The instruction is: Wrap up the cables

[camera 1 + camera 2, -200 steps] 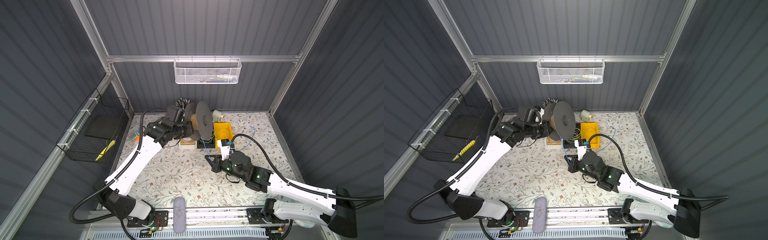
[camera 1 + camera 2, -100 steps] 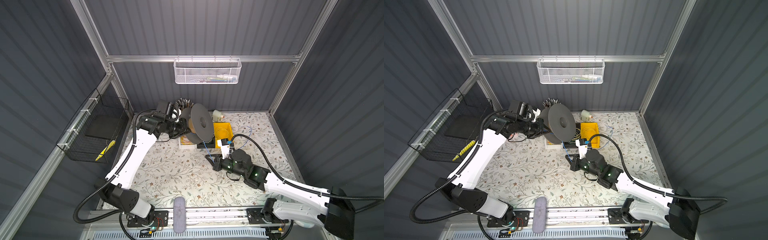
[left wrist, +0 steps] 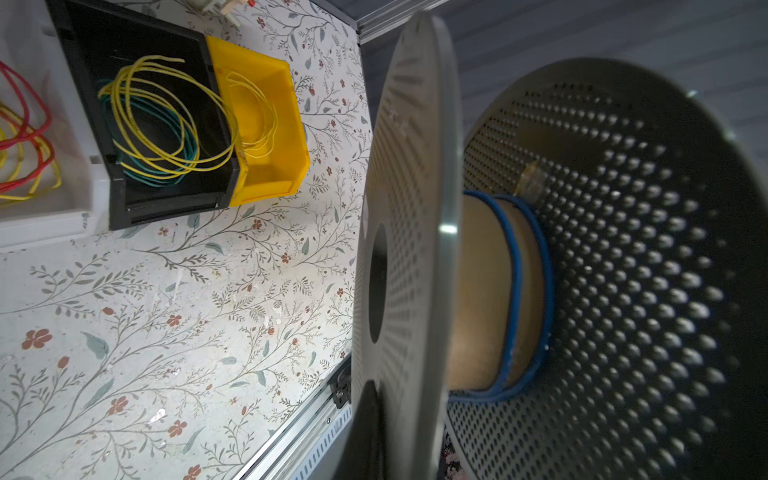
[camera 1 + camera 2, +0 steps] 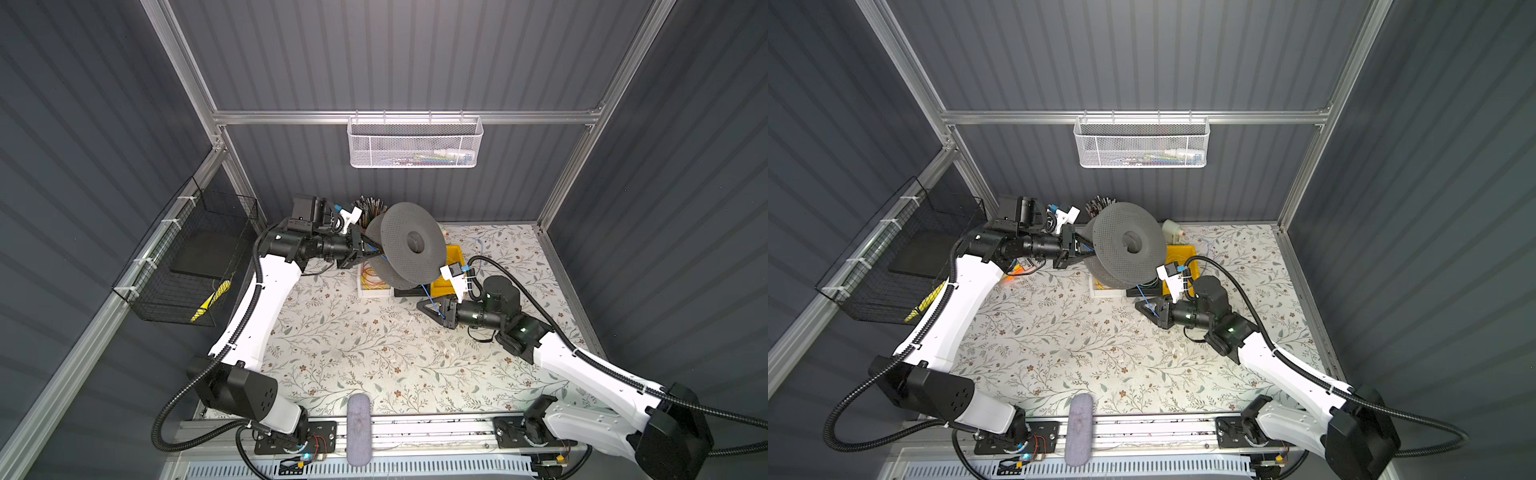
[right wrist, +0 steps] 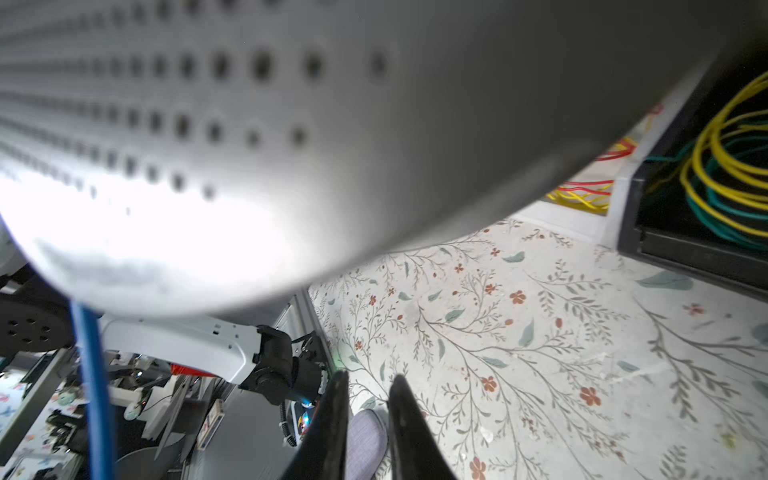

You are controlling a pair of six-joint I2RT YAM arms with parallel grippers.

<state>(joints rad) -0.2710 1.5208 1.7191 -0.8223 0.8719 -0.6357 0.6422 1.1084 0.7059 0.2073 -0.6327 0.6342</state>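
In both top views my left gripper [image 4: 365, 251] [image 4: 1086, 249] is shut on the rim of a grey perforated spool [image 4: 409, 245] [image 4: 1127, 245], holding it above the bins. The left wrist view shows the blue cable [image 3: 515, 282] looped twice round the tan hub, with one dark finger [image 3: 370, 432] on the outside of the flange [image 3: 407, 166]. The cable [image 4: 430, 299] [image 4: 1144, 293] runs down from the spool to my right gripper [image 4: 432, 309] [image 4: 1152, 309]. In the right wrist view that gripper [image 5: 370, 378] is open and empty, with the cable [image 5: 93, 374] hanging off to one side.
Under the spool sit a white tray [image 3: 41, 208] of red and orange wires, a black bin [image 3: 104, 124] of yellow and green wires, and a yellow bin [image 3: 266, 166]. A white mesh basket [image 4: 413, 143] hangs on the back wall and a black wire basket [image 4: 195, 266] on the left wall.
My left arm has swung the spool back and turned its face up towards the camera. The right jaws have parted and let go of the blue cable.
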